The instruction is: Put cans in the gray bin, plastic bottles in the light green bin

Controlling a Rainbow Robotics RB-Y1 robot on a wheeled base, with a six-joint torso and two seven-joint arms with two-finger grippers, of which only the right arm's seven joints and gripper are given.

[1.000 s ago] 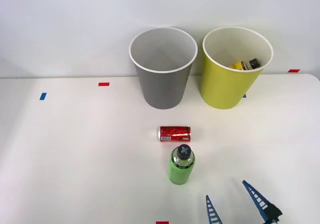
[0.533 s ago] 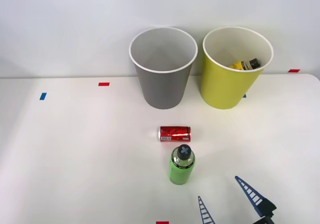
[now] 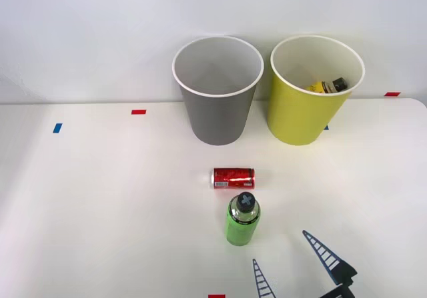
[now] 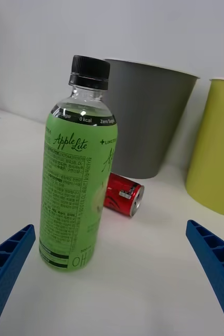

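Glossy plastic bottle (image 4: 77, 173), shiny metal can (image 4: 123, 195).

A white bench (image 3: 100, 205) spreads across the front view, matte and plain, meeting a pale wall (image 3: 87, 31) along a line that runs from nine o'clock to three o'clock. Small tape marks lie flat on the bench top. A red tape mark (image 3: 138, 112) sits toward ten o'clock, close to the wall line. A blue tape mark (image 3: 57, 128) lies at ten o'clock, nearer the edge of the view. Another red mark (image 3: 391, 94) lies at two o'clock beside the bench's rounded far corner. A third red mark (image 3: 216, 296) sits at six o'clock.
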